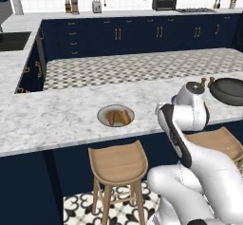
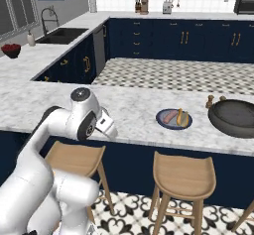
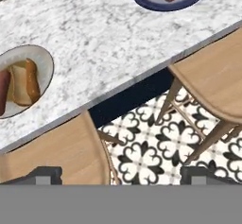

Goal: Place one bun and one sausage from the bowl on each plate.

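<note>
Gripper (image 3: 122,175) wide open and empty, hovering off the counter (image 1: 61,115) edge above the wooden stools (image 3: 56,152). Beige plate (image 1: 116,116) holds one bun (image 1: 125,117) and one sausage (image 1: 112,118); blue plate (image 2: 174,119) also has a bun and a sausage. Dark bowl (image 2: 233,118) sits just beside the blue plate.

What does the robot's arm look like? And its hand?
The arm is shiny white and chunky, with rounded segments, dark bands at the joints and a white round cap on top. The hand ends in two small dark grey, blocky fingertips.
</note>
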